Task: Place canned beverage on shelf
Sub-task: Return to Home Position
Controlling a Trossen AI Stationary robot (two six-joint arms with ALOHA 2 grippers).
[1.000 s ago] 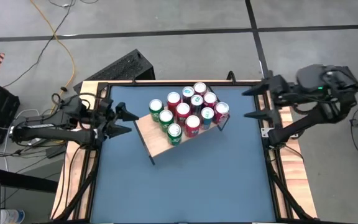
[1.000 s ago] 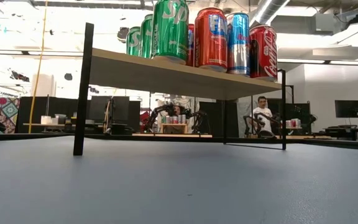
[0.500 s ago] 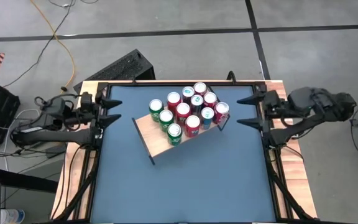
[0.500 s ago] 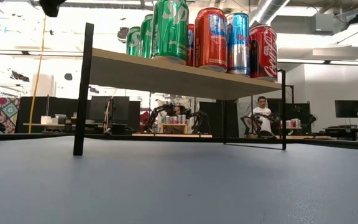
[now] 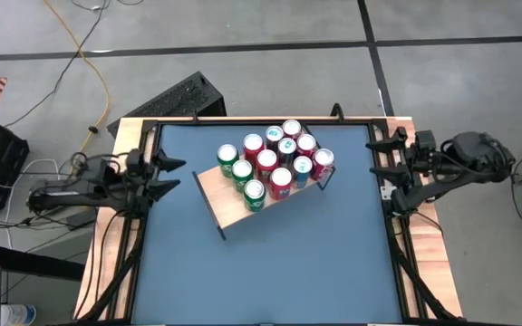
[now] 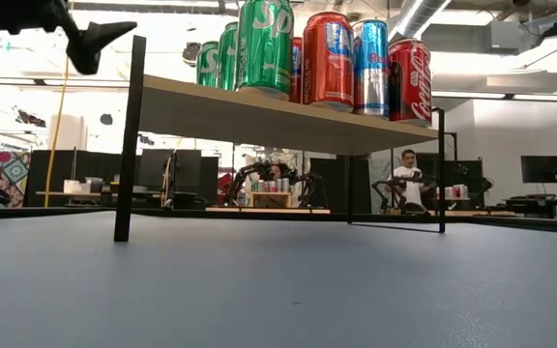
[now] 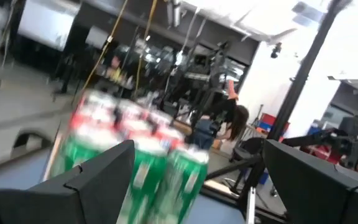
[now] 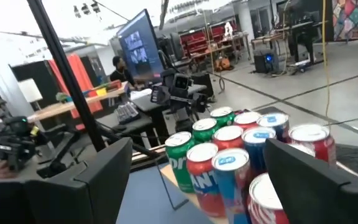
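Since half a second ago: found the right gripper [image 5: 375, 158] pulled back to the right edge of the surface [image 5: 270, 272], and the left gripper [image 5: 176, 175] swung in a little from the left edge. Noted both sets of jaws spread, pinching nothing.

Counted twelve cans [image 5: 267, 160] from above, upright, packed together on the shelf [image 5: 229, 210], which sits mid-surface at an angle to the edges. Noted three green cans [image 5: 241, 170] in a row on the side facing the left gripper.

Saw from the low view only the shelf's underside, its black legs [image 6: 129, 135] and the sides of the nearest cans. Also caught one dark finger [image 6: 95, 39] at upper left, the left arm's going by the high view.

Picked up in the wrist views what the top camera misses: a person [image 7: 232, 121] in the room behind. Found green cans nearest the left wrist, blurred, and red and blue-topped ones nearest the right.
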